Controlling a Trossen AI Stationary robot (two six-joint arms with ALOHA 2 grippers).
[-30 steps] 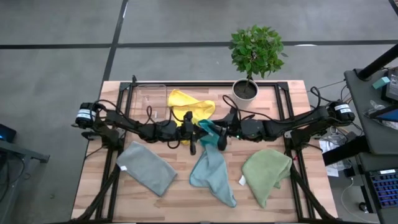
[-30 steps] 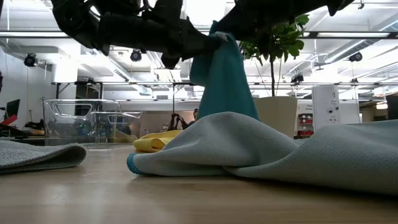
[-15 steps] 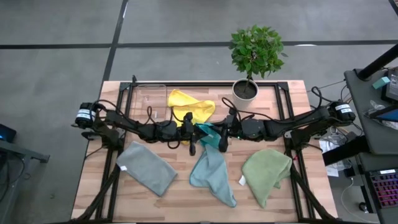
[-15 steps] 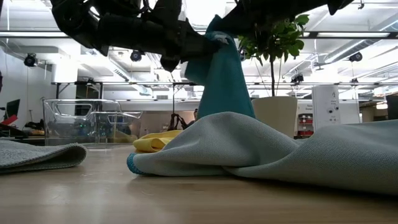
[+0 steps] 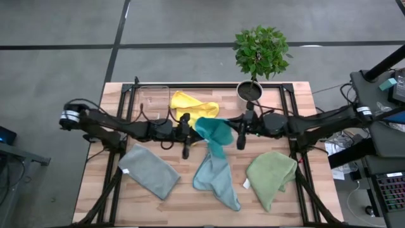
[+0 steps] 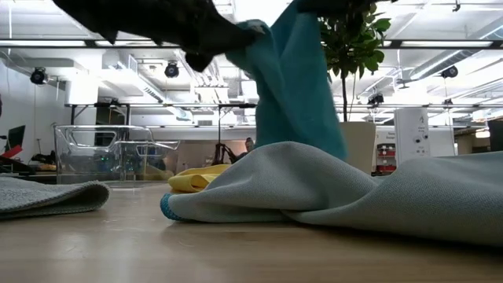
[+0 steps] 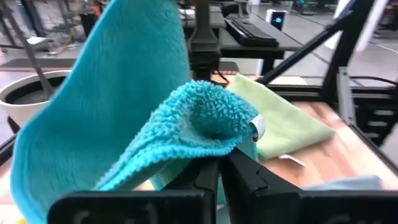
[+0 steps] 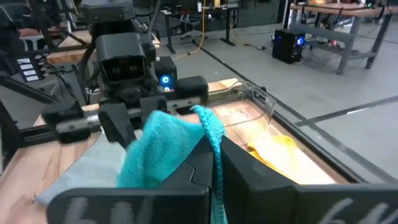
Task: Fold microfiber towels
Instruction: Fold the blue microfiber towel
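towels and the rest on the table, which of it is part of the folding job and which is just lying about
Part of the job:
- teal towel, held up between left pincer and right pincer
- yellow towel
- grey towel
- light blue towel
- olive green towel

Just lying about:
- clear plastic bin
- potted plant

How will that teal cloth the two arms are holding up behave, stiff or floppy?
Probably floppy: the teal towel sags between the left gripper and right gripper, each pinching a corner. Likely light, since small pinches carry it. Its fuzzy pile suggests it is grippy rather than slippery.
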